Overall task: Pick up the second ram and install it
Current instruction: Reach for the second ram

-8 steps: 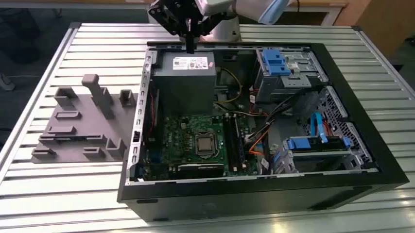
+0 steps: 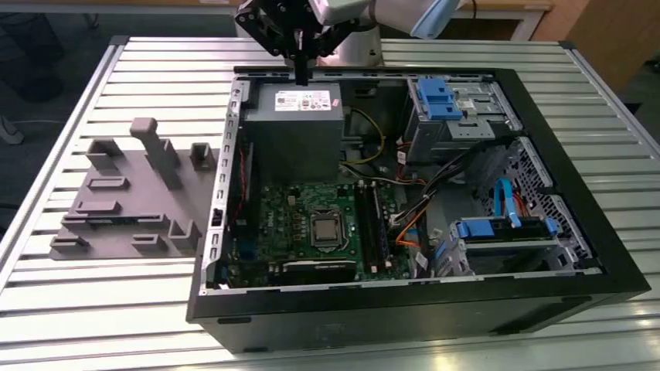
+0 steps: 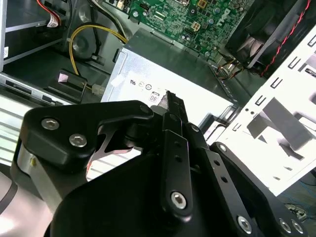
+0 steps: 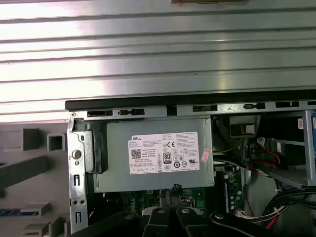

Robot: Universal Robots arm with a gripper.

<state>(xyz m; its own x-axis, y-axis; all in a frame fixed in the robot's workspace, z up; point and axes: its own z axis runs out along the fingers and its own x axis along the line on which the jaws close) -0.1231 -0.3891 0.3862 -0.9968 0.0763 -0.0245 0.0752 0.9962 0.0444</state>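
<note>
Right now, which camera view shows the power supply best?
The first wrist view: the power supply faces it squarely, labelled face whole. The exterior view shows it at a slant, inside the computer case. In the second wrist view the gripper covers part of it.

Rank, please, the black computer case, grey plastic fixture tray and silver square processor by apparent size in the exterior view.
Largest: black computer case.
Then: grey plastic fixture tray.
Smallest: silver square processor.

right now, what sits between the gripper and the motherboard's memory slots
In the exterior view, the grey power supply lies between the gripper and the black memory slots on the motherboard.
</note>
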